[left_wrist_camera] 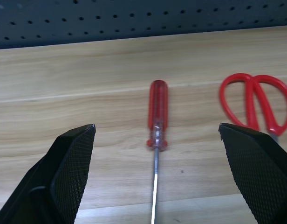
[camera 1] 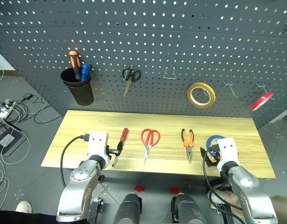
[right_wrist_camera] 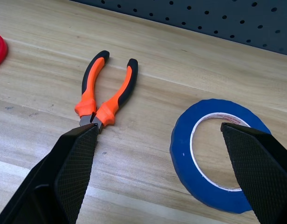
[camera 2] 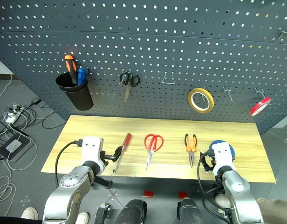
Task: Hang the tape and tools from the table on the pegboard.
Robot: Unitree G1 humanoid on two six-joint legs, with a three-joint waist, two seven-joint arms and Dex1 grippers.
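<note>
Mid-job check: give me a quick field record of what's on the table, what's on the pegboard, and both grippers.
table: light wood tabletop
on table: slim red-handled screwdriver; red-handled scissors; orange-and-black pliers; blue tape roll
pegboard: dark grey perforated panel
already on pegboard: black cup, small black scissors, yellow tape roll, red tape roll
left gripper: open over screwdriver
right gripper: open, empty

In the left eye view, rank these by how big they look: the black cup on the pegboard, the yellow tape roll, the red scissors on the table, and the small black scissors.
1. Black cup
2. Red scissors
3. Yellow tape roll
4. Small black scissors

Red scissors are longer but slimmer than the yellow roll, so that pair is close.
</note>
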